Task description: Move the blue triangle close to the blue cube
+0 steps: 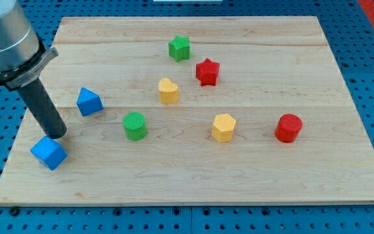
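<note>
So my tip (58, 135) sits right at the blue cube's (49, 153) upper edge, basically touching it, near the board's (252, 188) bottom-left corner. The blue triangle (89, 101) is up and to the right of my tip, near but apart. No jaws on me (just a bare rod, holding nothing). I reckon I need to swing round to the triangle's upper-right side and shove it down-left toward the cube.

grey metal cylinder (2, 39), black rod (43, 107)
</note>
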